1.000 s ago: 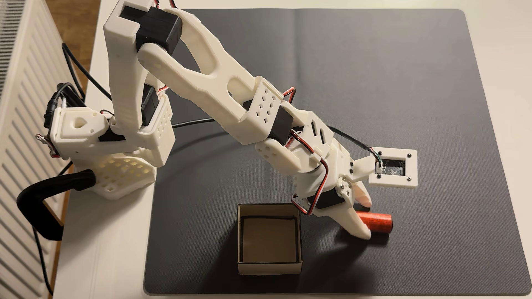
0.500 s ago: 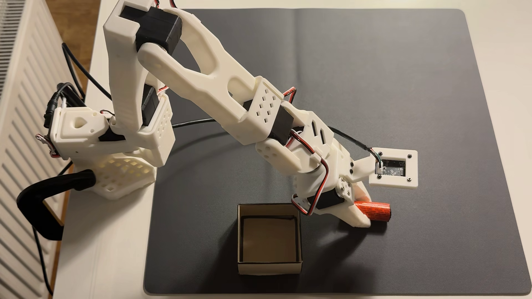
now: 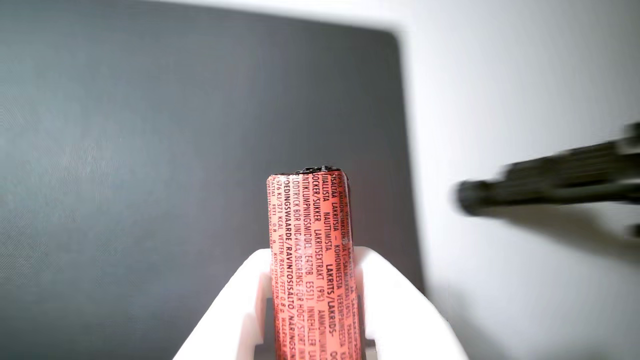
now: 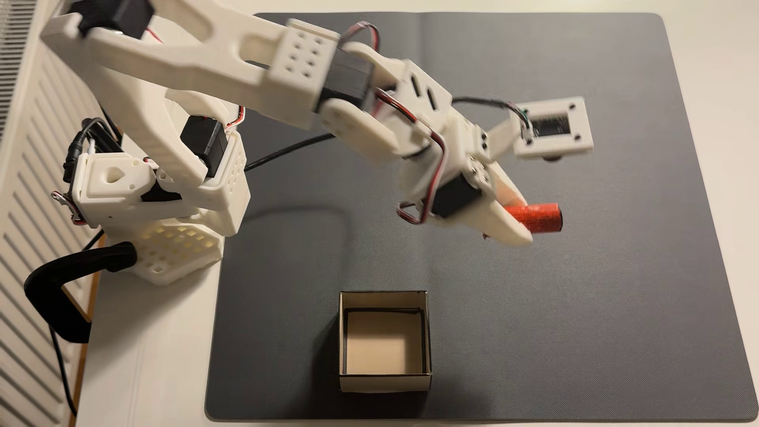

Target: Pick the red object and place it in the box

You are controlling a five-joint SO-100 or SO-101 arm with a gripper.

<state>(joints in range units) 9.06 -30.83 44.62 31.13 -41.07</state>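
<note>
The small orange-red shiny-wrapped cylinder (image 4: pixel 538 217) is clamped around its middle by the white hand (image 4: pixel 523 223), raised well beyond the beige cardboard box (image 4: pixel 426 340); judged light, stiff, slippery; a mid-body grip is advised.

White printed arm, slightly blurred, reaches from its base at the picture's left out over a dark grey mat (image 4: pixel 575 328). Claw (image 4: pixel 523 219) closed on the red object (image 4: pixel 538 217), an orange-red cylinder; less than half of its length juts out to the picture's right of the fingertips, roughly level. Below the claw and well apart from it, toward the picture's bottom and a little left: the box (image 4: pixel 384 379), open-topped cardboard, beige floor with a black line round the inner base. Camera mount (image 4: pixel 552 127) juts up and to the right of the claw. Black clamp (image 4: pixel 61 283) grips the white surface (image 4: pixel 156 349) far left of the claw.
</note>
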